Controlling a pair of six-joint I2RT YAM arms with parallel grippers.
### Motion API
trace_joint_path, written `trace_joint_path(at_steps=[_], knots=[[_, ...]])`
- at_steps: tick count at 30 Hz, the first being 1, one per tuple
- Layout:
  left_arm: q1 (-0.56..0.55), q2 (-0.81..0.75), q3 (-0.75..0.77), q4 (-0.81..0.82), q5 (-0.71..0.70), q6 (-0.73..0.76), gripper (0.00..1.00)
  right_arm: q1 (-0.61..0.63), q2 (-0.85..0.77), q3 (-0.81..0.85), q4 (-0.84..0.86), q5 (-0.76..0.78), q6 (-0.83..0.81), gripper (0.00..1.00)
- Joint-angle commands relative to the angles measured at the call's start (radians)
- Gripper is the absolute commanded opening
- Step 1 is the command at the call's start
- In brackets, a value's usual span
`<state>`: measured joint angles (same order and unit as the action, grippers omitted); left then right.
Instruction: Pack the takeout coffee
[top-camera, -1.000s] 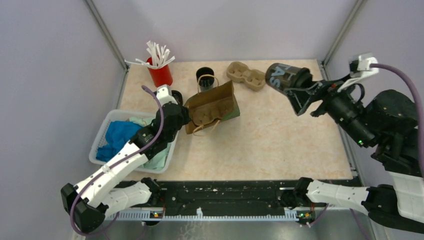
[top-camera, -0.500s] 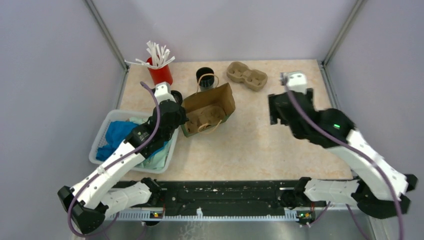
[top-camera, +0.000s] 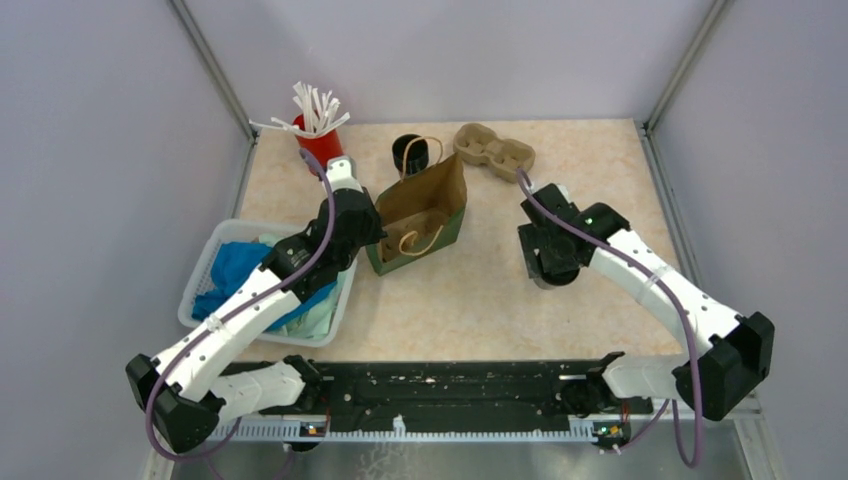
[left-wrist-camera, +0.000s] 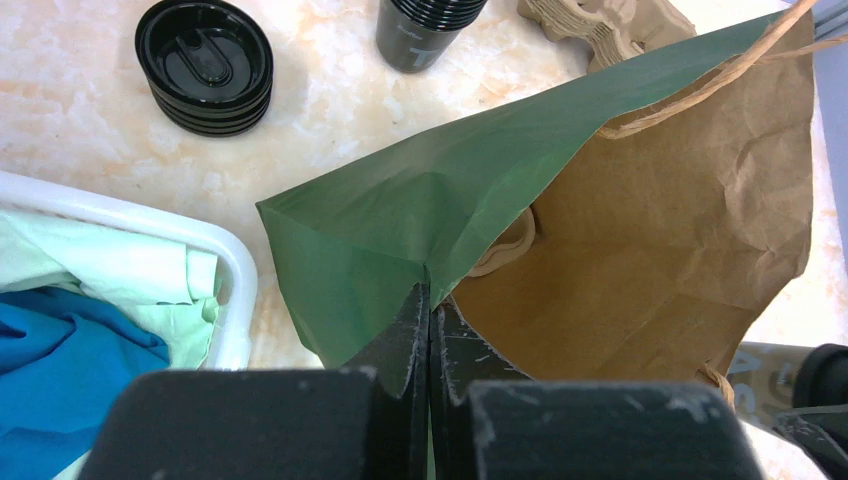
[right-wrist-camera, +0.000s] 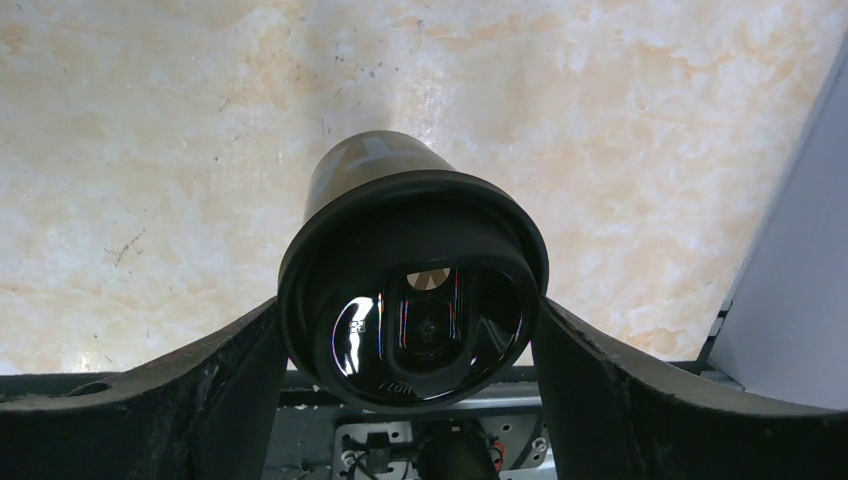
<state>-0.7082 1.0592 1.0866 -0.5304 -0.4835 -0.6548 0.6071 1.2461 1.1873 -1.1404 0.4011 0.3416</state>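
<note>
The takeout coffee (right-wrist-camera: 415, 285), a black tapered cup with a glossy black lid, sits between the fingers of my right gripper (right-wrist-camera: 412, 335), which is shut on it just under the lid. In the top view the right gripper (top-camera: 548, 262) hangs low over the table to the right of the paper bag (top-camera: 422, 212), and the arm hides most of the cup. My left gripper (left-wrist-camera: 430, 300) is shut on the bag's (left-wrist-camera: 650, 220) near rim and holds its mouth open. The cup's printed side (left-wrist-camera: 768, 368) shows just beyond the bag.
At the back stand a red cup of white sticks (top-camera: 320, 145), a stack of black cups (top-camera: 412, 152) and a brown pulp tray (top-camera: 492, 150). A stack of black lids (left-wrist-camera: 205, 65) lies near the white basket (top-camera: 200, 275) of cloths. A pulp piece (left-wrist-camera: 512, 240) lies inside the bag.
My right arm has swung down from high at the back right to low beside the bag, still holding the cup. The left gripper has stayed nearly still, shut on the bag's rim.
</note>
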Motion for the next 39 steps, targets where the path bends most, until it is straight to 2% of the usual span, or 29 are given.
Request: trace_joint_path(at_steps=[1,9,13,17,19,21,22,28,32,35,39], knots=[[0.0,0.019,0.056,0.013,0.02,0.017,0.0,-0.024,0.029,-0.023,0.072,-0.065,-0.042,0.42],[0.001,-0.006,0.022,0.023,0.025,0.007,0.0,-0.035,0.074,-0.126,0.201,-0.087,-0.051,0.41],[0.0,-0.018,0.024,0.037,0.034,0.017,0.0,-0.034,0.129,-0.134,0.235,-0.084,-0.043,0.45],[0.0,-0.023,0.022,0.057,0.058,0.039,0.0,-0.034,0.15,-0.132,0.225,-0.101,-0.038,0.59],[0.0,-0.023,0.014,0.066,0.07,0.042,0.0,-0.034,0.142,-0.125,0.209,-0.109,-0.037,0.74],[0.0,-0.023,0.012,0.07,0.085,0.043,0.0,-0.034,0.129,-0.104,0.176,-0.111,-0.036,0.97],[-0.001,-0.023,0.014,0.07,0.089,0.043,0.0,-0.034,0.12,-0.088,0.152,-0.111,-0.038,0.98],[0.0,-0.017,0.039,0.042,0.1,0.028,0.0,-0.034,0.119,0.155,-0.04,-0.085,-0.009,0.99],[0.0,-0.011,0.052,0.021,0.105,0.012,0.0,-0.034,0.152,0.361,-0.082,-0.144,0.026,0.99],[0.001,-0.002,0.077,-0.026,0.103,-0.051,0.0,-0.035,0.192,0.484,-0.038,-0.28,0.056,0.99],[0.001,0.014,0.129,-0.098,0.125,-0.157,0.0,-0.033,0.194,0.504,0.199,-0.465,0.145,0.96]])
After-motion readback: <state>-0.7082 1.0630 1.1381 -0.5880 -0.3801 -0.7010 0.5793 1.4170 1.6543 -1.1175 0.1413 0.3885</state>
